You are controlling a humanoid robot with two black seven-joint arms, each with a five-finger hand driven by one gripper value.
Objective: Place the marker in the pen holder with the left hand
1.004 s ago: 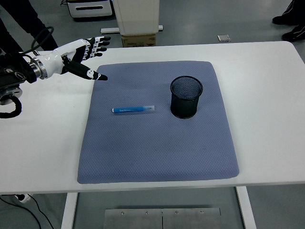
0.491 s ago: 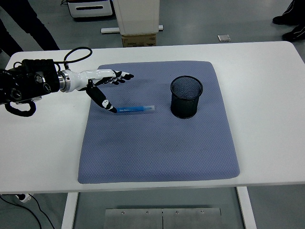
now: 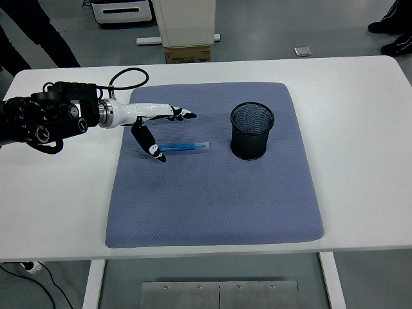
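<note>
While its fingers [image 3: 183, 115] stay spread and hold nothing, the left hand [image 3: 154, 122] hovers over the slim blue marker's [image 3: 185, 147] left end.
Its thumb angles down to just beside that end; whether it touches is unclear. The marker lies flat on the blue-grey quilted mat [image 3: 212, 193], left of the upright black mesh pen holder [image 3: 252, 131], apart from it, all on the white bench [image 3: 360, 129].
</note>
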